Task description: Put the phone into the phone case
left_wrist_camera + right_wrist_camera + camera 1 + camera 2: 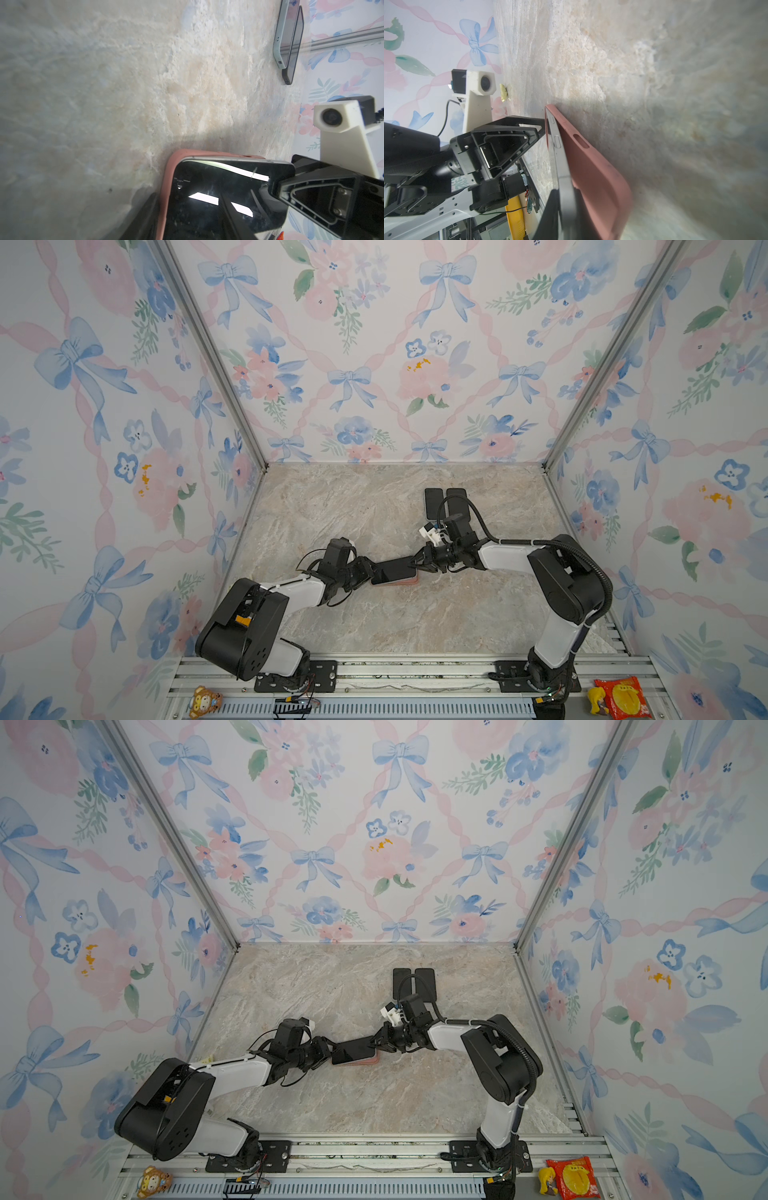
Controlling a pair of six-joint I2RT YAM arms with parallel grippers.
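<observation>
Right wrist: right hand [564,204] pinches glossy phone [557,149] over matte pink case [593,172]; left hand [538,133] grip unclear.

The phone [392,568] lies tilted on the case [410,581], seemingly half-in.

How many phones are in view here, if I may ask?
3. One phone sits tilted over the pink case mid-table; a pale-cased phone and a black phone lie side by side farther back. None seems hidden.

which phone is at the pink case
The phone between the left gripper and right gripper; the other two phones lie side by side farther back.
</observation>
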